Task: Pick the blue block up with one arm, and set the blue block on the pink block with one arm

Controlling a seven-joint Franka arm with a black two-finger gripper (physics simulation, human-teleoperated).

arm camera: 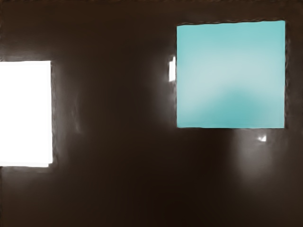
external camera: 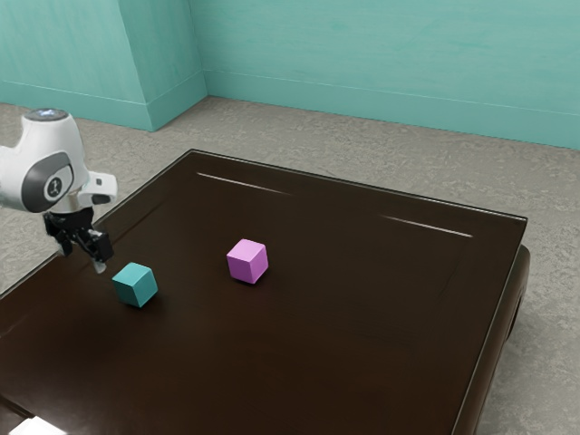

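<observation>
The blue block (external camera: 135, 284), a teal cube, sits on the dark table (external camera: 344, 344) near the exterior view's left. The pink block (external camera: 247, 261) stands on the table a short way to the blue one's right, apart from it. My gripper (external camera: 83, 250) hangs just above the table, to the left of the blue block and slightly behind it, touching nothing. Its fingers stand apart with nothing between them. In the wrist view the blue block's top (arm camera: 231, 74) appears as a teal square off to one side of the hand, not under it.
The table's left edge (external camera: 109, 213) runs close beside my arm. A bright white square (arm camera: 26, 113), a block's washed-out top, shows in the wrist view. Wide bare tabletop lies to the right of the pink block, with teal walls (external camera: 381, 45) beyond.
</observation>
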